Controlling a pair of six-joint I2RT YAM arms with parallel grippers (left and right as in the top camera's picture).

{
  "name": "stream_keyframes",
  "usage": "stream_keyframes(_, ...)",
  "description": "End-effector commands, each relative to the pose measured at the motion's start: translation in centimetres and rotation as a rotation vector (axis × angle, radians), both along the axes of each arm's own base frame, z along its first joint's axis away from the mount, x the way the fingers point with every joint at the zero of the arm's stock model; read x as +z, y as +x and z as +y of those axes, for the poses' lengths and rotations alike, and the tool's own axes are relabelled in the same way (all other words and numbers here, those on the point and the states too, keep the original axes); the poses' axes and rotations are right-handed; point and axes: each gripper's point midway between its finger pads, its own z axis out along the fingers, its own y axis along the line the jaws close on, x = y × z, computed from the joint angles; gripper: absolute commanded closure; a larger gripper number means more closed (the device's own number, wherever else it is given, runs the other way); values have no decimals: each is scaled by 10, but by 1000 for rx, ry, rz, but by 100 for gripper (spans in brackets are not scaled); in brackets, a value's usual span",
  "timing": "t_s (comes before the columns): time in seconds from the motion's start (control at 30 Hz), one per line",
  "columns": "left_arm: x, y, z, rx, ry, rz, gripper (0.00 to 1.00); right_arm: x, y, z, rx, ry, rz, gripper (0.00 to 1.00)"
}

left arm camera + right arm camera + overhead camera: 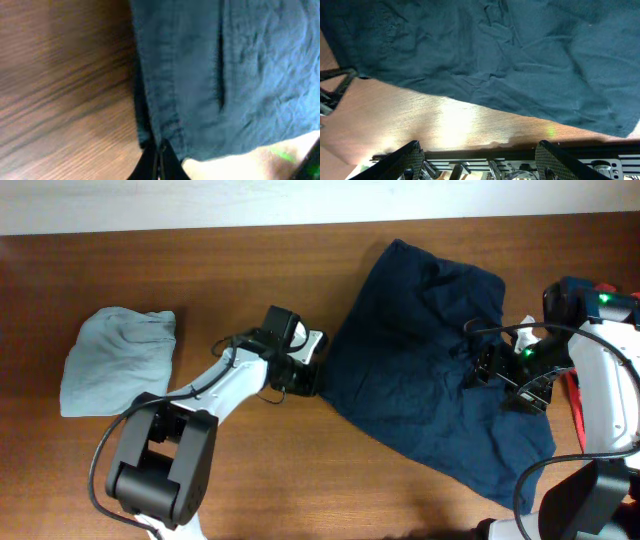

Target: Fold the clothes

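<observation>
Navy shorts (430,370) are spread across the right half of the wooden tabletop (200,260), reaching from near the far edge at centre-right down towards the near right corner. The cloth is creased and lies flat in one rumpled layer.

At the shorts' left edge the left gripper (308,375) is set low on the tabletop. In the left wrist view its fingers (150,167) are seen clenched together, with the stitched hem of the shorts (225,75) caught at their tips and bare wood to the left of it.

The right gripper (497,370) is held over the right part of the shorts. In the right wrist view its jaws are seen released and wide apart, with nothing between the fingers (410,160). The shorts (495,55) fill the upper part of that view, and bare wood is seen between the cloth and the fingers.

A grey-green garment (115,358) lies folded near the left edge of the tabletop, well apart from the shorts. A red garment (576,395) is glimpsed as a narrow strip at the right edge, mostly hidden by the right arm.
</observation>
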Motion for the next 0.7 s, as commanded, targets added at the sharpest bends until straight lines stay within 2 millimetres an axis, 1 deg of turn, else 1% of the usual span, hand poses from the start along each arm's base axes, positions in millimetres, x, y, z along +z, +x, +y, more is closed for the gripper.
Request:
stream_keyframes(0.0, 12, 33, 41, 104, 101, -33, 100, -8, -6, 1, 8, 16, 16, 23)
stream_keyframes(0.07, 20, 45, 73, 174, 184, -39, 100, -18, -10, 3, 7, 22, 37, 23)
stream_keyframes(0.1, 23, 48, 84, 199, 208, -38, 100, -24, -13, 3, 3, 24, 48, 23)
stream_keyframes(0.13, 25, 50, 100, 230, 235, -29, 100, -33, -17, 5, -1, 29, 66, 23)
stream_keyframes(0.2, 25, 48, 110, 240, 243, -12, 100, -46, -25, 7, -7, 39, 94, 23)
stream_keyframes(0.23, 23, 43, 119, 243, 257, 12, 100, -58, -36, 14, -2, 73, 130, 23)
stream_keyframes(0.3, 22, 40, 120, 216, 265, 13, 100, -69, -50, 23, 15, 121, 161, 23)
stream_keyframes(0.4, 21, 41, 124, 220, 296, 3, 100, -88, -66, 29, 11, 141, 201, 23)
stream_keyframes(0.5, 21, 42, 125, 221, 306, -2, 100, -109, -84, 35, 8, 155, 235, 27)
stream_keyframes(0.53, 21, 42, 125, 222, 306, -3, 100, -115, -89, 36, 8, 157, 243, 31)
stream_keyframes(0.57, 21, 43, 125, 222, 305, -6, 100, -122, -94, 38, 7, 158, 245, 48)
stream_keyframes(0.6, 21, 44, 125, 223, 303, -12, 100, -130, -98, 39, 2, 161, 243, 61)
stream_keyframes(0.63, 21, 45, 125, 223, 302, -14, 100, -135, -98, 41, 0, 165, 234, 71)
stream_keyframes(0.67, 22, 46, 125, 224, 301, -17, 100, -140, -99, 42, -8, 168, 225, 85)
